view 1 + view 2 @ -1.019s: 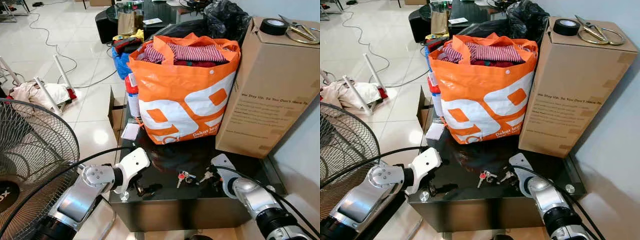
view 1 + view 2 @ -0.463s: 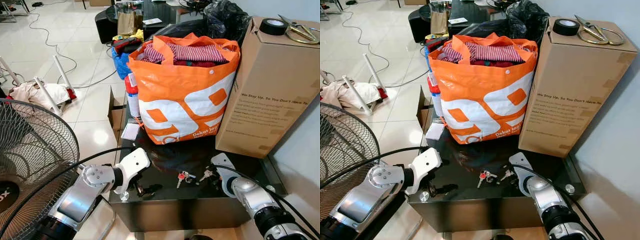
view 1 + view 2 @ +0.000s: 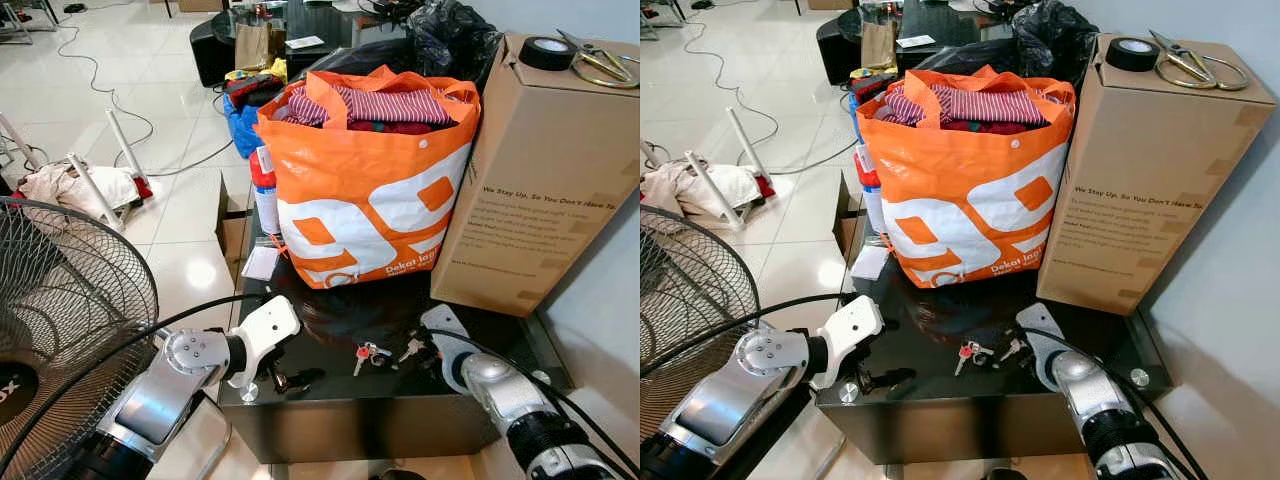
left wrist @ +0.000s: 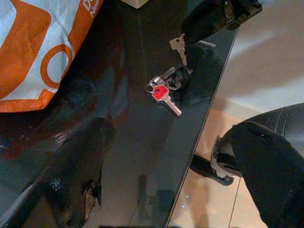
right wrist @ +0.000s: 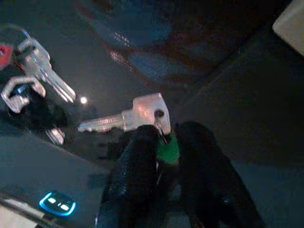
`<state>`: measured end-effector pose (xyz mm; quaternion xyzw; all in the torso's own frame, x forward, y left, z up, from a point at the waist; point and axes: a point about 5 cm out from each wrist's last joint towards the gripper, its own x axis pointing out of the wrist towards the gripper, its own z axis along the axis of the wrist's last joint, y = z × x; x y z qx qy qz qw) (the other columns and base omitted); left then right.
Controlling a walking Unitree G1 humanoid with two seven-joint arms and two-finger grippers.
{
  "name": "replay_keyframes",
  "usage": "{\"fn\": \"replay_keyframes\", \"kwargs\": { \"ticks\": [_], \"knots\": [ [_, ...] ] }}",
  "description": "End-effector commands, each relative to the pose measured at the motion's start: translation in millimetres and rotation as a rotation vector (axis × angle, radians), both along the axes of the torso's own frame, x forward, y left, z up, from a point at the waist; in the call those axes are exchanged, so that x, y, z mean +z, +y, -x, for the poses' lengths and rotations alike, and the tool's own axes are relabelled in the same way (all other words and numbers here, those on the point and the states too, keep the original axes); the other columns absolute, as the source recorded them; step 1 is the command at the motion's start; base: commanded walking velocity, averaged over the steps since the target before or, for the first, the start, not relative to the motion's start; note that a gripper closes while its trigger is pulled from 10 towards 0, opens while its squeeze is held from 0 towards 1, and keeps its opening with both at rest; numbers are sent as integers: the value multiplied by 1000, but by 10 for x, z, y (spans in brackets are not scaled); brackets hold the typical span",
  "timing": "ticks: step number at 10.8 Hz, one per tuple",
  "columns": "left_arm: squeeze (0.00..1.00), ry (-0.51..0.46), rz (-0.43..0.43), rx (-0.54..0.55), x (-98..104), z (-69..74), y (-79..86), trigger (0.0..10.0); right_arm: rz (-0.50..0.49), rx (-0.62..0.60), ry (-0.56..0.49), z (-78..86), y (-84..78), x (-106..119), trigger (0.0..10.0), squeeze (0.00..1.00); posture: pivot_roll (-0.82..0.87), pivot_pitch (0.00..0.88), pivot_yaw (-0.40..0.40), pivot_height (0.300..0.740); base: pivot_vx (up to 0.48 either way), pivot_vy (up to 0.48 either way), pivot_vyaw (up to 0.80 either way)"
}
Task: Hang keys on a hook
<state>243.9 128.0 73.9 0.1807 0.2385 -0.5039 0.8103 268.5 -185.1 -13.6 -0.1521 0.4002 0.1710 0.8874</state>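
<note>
Keys lie on the black glass table, before the orange bag. Right gripper pinches a green tag on their ring; left gripper rests nearby, fingers spread wide.

orange/white bag, red-capped key, blk table

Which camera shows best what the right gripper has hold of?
The right wrist view: the right gripper is closed around a green tag ringed to a silver key on the black table. The eye views show that key small beside the gripper; the left wrist view shows it from across the table.
</note>
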Motion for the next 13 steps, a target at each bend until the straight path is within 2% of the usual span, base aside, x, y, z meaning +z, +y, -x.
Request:
{"fn": "replay_keyframes", "kwargs": {
  "ticks": [1,2,9,11,12,13],
  "knots": [
    [90,-12,-7,-10,26,6,-7,10000,-11,-2,-14,-30,12,21,902,0,-138,0,22,740,0,0,0],
    [98,-11,-7,-10,26,11,-3,10000,-14,-1,-13,-27,15,17,0,0,-139,0,22,740,0,0,0],
    [90,-15,-10,-2,25,-12,12,10000,-26,-6,-27,-17,-34,42,0,0,-138,0,28,740,0,0,0],
    [98,-60,7,41,68,-57,40,10000,-111,-43,-100,-4,-88,209,0,0,-131,0,28,740,0,0,0],
    [90,-117,46,116,129,-111,65,10000,-185,-85,-155,56,-123,351,0,0,-128,0,28,740,0,0,0],
    [75,-279,85,275,273,-238,106,10000,-271,-169,-269,181,-168,624,0,0,-118,0,29,740,0,0,0]
  ]
}}
